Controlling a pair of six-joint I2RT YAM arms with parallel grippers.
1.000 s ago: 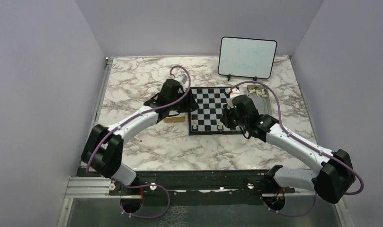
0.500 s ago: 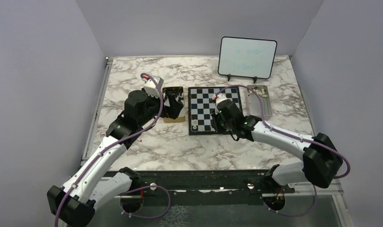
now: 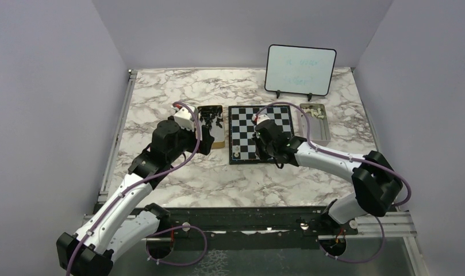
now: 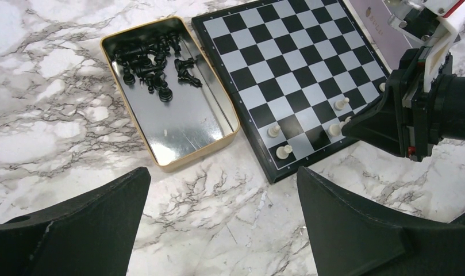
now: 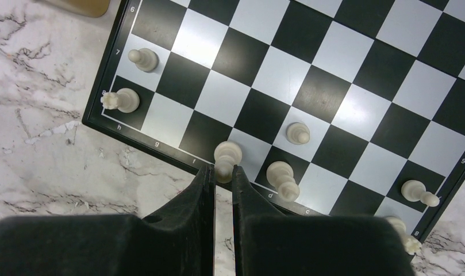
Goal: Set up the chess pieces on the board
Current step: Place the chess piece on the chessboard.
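Two states: left end effector (image 4: 222, 175) gapes wide; right end effector (image 5: 222, 170) pinches chess piece (image 5: 227, 153) at board (image 5: 325, 92) letter "e".

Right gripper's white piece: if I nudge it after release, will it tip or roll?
The white piece pinched in the right gripper looks tall over a narrow base, so a sideways nudge would probably tip it. Its rounded body might then roll on the flat board. It is smaller than one square, so likely light and easily knocked.
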